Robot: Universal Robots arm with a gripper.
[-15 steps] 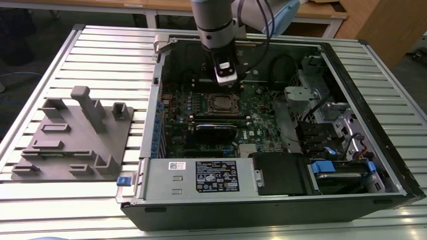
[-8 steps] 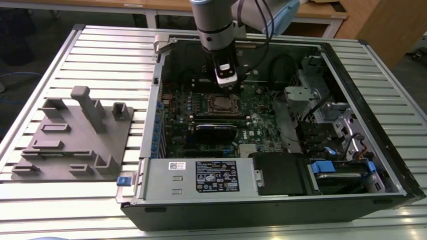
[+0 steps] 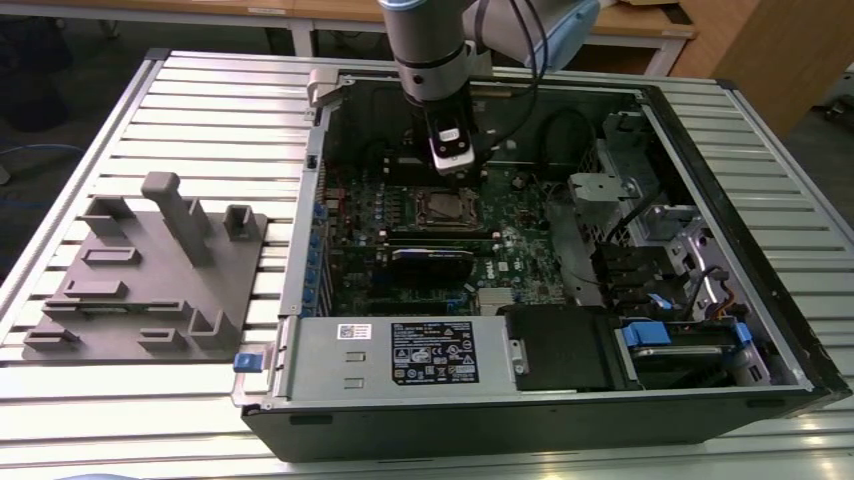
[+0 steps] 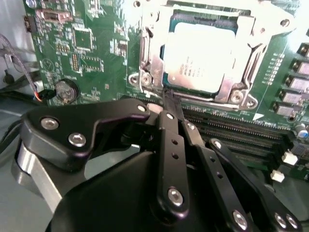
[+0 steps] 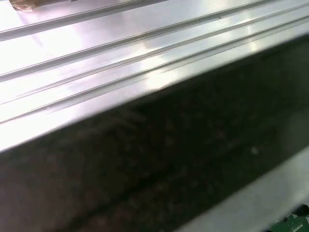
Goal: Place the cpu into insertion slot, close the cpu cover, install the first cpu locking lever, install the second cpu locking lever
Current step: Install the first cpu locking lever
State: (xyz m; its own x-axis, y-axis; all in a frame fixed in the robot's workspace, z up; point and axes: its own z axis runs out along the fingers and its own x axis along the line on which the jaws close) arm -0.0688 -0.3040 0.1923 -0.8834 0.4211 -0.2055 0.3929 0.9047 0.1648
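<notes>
Gripper (image 4: 170,99) is down inside the open case (image 3: 747,130), fingers pinched together with nothing between them, tips at the socket's near edge in the second wrist view. My read: closed like that they make one narrow probe for pushing thin metal parts, not for grasping.

Cpu (image 4: 205,55) lies flat in the slot (image 4: 145,53), directly ahead of the fingertips, close but not touching. The cover (image 4: 241,53) is down over it, its frame lapping the chip's edges with the metal top showing through the cut-out, which is why the chip looks seated and captured.

In the exterior view the gripper (image 3: 451,165) hangs just above the far edge of the slot (image 3: 447,208).

The tips sit right at the socket frame's edge, where a lever (image 4: 166,92) seems to run; I can't tell whether they touch it or whether either lever is latched.

Grey fixture tray (image 3: 147,270) sits on the table (image 3: 747,440), well off to one side of the gripper, outside the case.
</notes>
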